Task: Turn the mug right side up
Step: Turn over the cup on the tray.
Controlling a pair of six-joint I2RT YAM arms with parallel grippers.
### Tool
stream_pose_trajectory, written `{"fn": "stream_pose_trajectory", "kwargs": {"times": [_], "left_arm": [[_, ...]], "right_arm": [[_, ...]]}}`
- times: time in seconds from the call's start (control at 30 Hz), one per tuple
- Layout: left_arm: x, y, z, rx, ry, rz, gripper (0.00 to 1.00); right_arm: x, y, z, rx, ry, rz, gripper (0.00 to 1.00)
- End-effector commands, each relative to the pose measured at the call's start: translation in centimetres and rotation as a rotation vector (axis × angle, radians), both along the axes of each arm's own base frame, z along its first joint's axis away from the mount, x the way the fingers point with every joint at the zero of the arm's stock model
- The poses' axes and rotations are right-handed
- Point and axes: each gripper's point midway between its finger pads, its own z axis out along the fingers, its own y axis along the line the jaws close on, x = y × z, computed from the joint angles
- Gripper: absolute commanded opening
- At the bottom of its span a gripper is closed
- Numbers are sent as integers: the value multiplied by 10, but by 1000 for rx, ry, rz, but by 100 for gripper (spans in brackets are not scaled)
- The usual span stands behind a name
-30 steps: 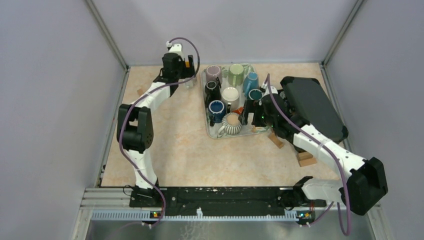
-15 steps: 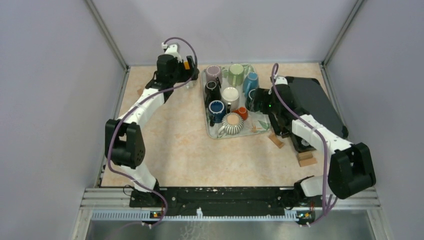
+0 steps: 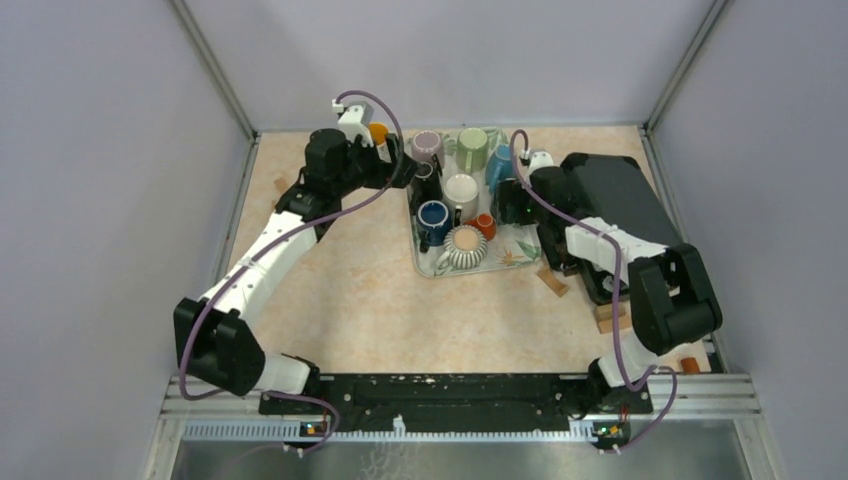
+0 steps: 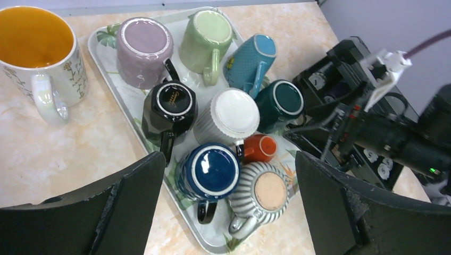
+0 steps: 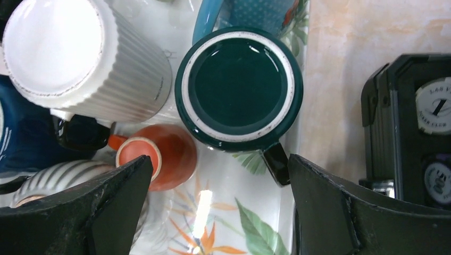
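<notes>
A tray [image 3: 430,268] holds several mugs, all bottom up or tipped. In the right wrist view a dark green mug [image 5: 239,87] stands upside down, handle toward the lower right. My right gripper [image 5: 218,212] is open just above the tray, its fingers astride the space below that mug; it also shows in the top view [image 3: 508,202]. My left gripper [image 4: 228,212] is open and empty near the mauve mug and the black mug; in the top view it [image 3: 405,172] hovers at the tray's left edge. A white mug with an orange inside [image 4: 37,48] stands upright on the table.
Other inverted mugs on the tray: mauve [image 4: 143,48], green [image 4: 206,40], teal-blue [image 4: 250,61], black [image 4: 170,106], white ribbed [image 4: 228,114], small orange [image 4: 259,149]. A black case [image 3: 625,205] lies right of the tray. Wooden blocks [image 3: 552,282] lie near its front corner.
My left arm swung from the back-left corner toward the tray's left side. My right gripper moved back and down beside the dark green mug.
</notes>
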Motion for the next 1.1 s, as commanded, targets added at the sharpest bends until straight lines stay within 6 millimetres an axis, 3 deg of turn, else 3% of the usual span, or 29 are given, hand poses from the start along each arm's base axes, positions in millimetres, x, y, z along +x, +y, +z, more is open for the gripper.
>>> {"fn": "stream_pose_trajectory", "kwargs": {"times": [0.0, 0.33, 0.87, 1.07], "left_arm": [[-24, -2, 21, -18, -50, -58, 98], [-37, 1, 25, -8, -78, -80, 98], [-40, -7, 28, -42, -83, -125, 99], [-40, -10, 21, -44, -68, -135, 98]], "right_arm": [[28, 2, 27, -34, -114, 30, 99], [27, 11, 10, -29, -66, 81, 99], [1, 36, 19, 61, 40, 86, 99], [2, 39, 20, 84, 56, 58, 85]]}}
